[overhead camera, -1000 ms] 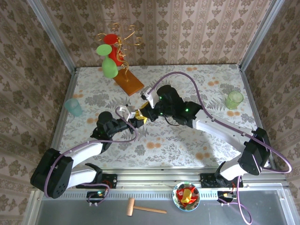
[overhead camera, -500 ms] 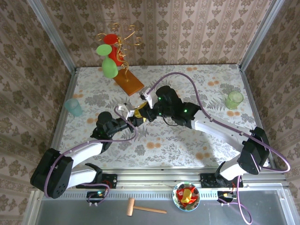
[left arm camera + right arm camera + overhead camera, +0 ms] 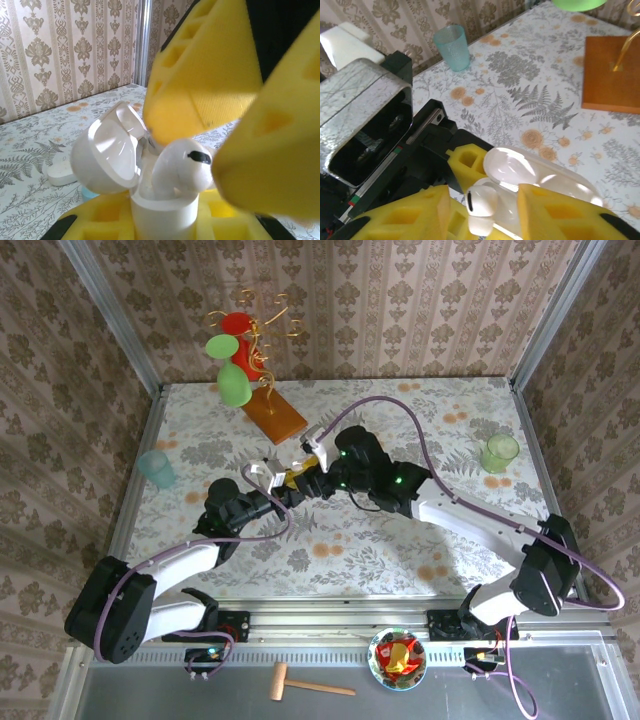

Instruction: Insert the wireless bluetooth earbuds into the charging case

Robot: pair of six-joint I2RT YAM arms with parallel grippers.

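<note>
My left gripper (image 3: pixel 162 222) is shut on the white charging case (image 3: pixel 160 212), which stands upright between its yellow foam fingers with the lid (image 3: pixel 107 150) swung open. One white earbud (image 3: pixel 182 160) sits in the case with its head sticking out of the top. My right gripper (image 3: pixel 482 217) hovers over it, open. Its yellow fingers (image 3: pixel 407 215) stand on either side of the earbud (image 3: pixel 481 202), with a gap on each side. In the top view both grippers meet at mid-table, the left gripper (image 3: pixel 280 492) just below the right gripper (image 3: pixel 303 476).
A small white piece (image 3: pixel 62 172) and something pale blue (image 3: pixel 90 192) lie on the table behind the case. A teal cup (image 3: pixel 157 468) stands at the left, a green cup (image 3: pixel 499 453) at the right. An orange wooden base (image 3: pixel 273 413) with a wire stand is at the back.
The right gripper's fingers have parted and let go of the earbud, which now rests in the case. The left gripper has shifted slightly toward the back.
</note>
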